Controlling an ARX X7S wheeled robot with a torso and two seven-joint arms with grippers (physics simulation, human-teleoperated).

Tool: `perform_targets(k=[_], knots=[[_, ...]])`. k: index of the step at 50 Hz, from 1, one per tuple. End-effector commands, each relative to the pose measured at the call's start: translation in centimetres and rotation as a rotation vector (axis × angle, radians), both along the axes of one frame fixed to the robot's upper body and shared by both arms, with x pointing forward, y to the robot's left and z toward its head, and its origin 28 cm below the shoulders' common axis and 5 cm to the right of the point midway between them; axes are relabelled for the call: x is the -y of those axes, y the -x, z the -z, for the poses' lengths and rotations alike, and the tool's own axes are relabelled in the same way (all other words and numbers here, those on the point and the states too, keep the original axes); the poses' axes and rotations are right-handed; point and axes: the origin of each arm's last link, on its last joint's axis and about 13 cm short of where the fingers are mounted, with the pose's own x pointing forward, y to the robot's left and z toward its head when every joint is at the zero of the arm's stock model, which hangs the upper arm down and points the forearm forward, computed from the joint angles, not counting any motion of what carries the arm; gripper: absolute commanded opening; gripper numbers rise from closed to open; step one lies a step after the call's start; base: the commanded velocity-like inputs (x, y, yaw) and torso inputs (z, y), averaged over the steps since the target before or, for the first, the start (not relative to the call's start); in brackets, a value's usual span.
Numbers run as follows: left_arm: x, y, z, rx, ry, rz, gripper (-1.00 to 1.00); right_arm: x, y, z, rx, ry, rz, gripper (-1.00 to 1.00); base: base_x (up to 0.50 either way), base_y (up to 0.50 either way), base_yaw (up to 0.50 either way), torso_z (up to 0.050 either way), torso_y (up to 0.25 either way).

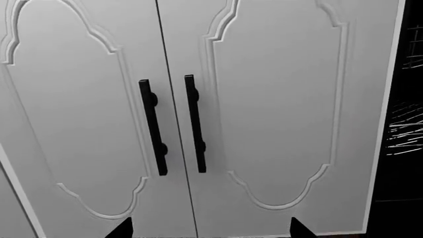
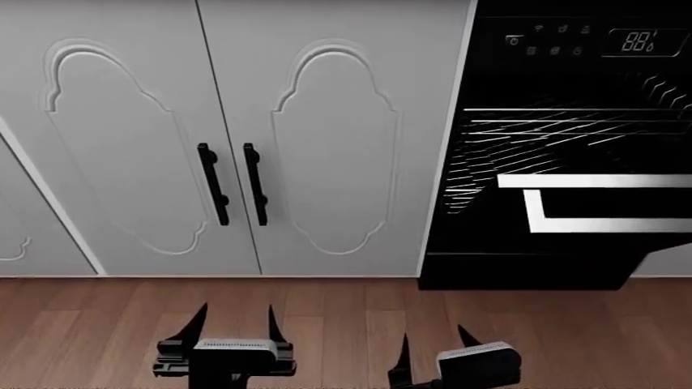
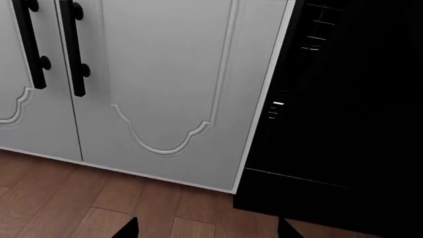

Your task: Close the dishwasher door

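Black door: the dishwasher door (image 2: 605, 203) is hanging part-open, ahead and to the right of the right claw (image 2: 433, 350), its silver-white edge strip (image 2: 595, 181) showing; its right end is running off the head view.
Display: the panel readout (image 2: 638, 40) is glowing "88"; smaller icons beside it are staying unreadable.
Racks: wire racks (image 2: 540, 130) are showing behind the door.
Claws: the left claw (image 2: 236, 324) and right claw are both hovering well above the wooden floor (image 2: 97, 324), tips spread apart, touching nothing.
Cabinets: pale grey cabinet doors (image 2: 324, 146) with black bar handles (image 2: 254, 185) are facing the left claw.
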Motion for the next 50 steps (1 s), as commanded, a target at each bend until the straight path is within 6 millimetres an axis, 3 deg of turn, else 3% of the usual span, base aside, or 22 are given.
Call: perform_targets(k=[1, 50], knots=[[-0.02, -0.07, 0.04, 0.003, -0.001, -0.004, 1.0, 0.05, -0.02, 0.05, -0.001, -0.005, 0.0, 1.0, 0.0, 0.0, 0.0, -0.05, 0.0], [-0.03, -0.14, 0.27, 0.01, -0.017, -0.01, 1.0, 0.18, -0.06, -0.05, -0.002, -0.006, -0.011, 1.0, 0.0, 0.0, 0.0, -0.05, 0.0]])
